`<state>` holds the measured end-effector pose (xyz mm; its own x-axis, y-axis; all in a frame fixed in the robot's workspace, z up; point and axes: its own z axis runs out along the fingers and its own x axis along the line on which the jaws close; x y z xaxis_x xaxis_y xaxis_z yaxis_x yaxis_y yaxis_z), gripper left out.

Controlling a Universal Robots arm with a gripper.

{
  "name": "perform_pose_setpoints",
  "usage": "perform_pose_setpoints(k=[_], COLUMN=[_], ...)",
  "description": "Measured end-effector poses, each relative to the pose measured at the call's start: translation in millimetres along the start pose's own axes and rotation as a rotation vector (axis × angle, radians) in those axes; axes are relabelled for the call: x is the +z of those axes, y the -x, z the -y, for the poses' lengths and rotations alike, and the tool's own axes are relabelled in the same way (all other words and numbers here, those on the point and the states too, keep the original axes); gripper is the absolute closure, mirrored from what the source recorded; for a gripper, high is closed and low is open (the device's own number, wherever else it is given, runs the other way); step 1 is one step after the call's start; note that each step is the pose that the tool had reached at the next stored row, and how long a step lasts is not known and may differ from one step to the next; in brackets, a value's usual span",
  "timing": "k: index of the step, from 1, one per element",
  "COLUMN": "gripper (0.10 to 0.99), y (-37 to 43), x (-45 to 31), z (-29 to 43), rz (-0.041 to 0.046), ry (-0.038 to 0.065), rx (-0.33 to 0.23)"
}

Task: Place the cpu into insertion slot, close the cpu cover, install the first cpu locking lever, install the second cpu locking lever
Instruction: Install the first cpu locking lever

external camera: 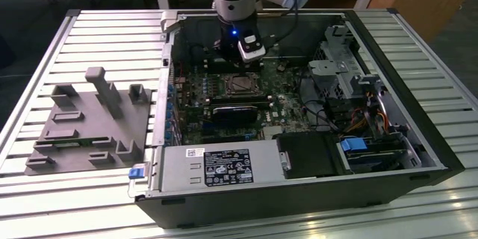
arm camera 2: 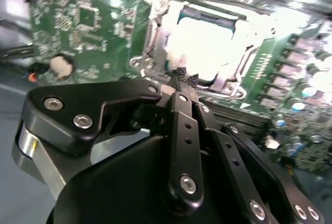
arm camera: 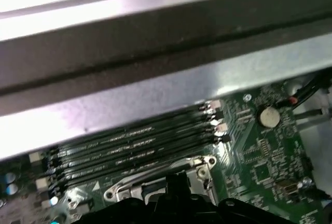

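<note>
From the exterior view's left, I see a grey moulded parts tray (external camera: 89, 124) on the slatted table, right beside the open black computer case (external camera: 388, 155). Inside, my black gripper (arm camera 2: 185, 77) hangs with fingers pinched together, holding nothing, tips just over the silver-grey square cpu (arm camera 2: 207, 47) seated in the dark-framed insertion slot (external camera: 240, 84). The thin metal cpu cover (arm camera 2: 155, 14) looks down. I judge the levers are in hand; latching needs a careful sideways push.
</note>
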<state>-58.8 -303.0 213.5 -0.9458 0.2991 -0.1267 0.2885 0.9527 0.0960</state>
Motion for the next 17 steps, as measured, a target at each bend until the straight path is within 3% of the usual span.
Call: perform_pose_setpoints(k=[3, 7, 13, 17], gripper=[0.980, 0.980, 0.980, 0.980], y=[1.3, 2.9, 5.6, 6.0], x=[0.3, 0.4, 0.2, 0.2], z=[0.7, 5.2, 14.2, 15.2], rz=[-0.0236, -0.0352, -0.0376, -0.0352], ry=[-0.019, -0.030, -0.038, -0.046], rx=[0.000, 0.000, -0.001, -0.002])
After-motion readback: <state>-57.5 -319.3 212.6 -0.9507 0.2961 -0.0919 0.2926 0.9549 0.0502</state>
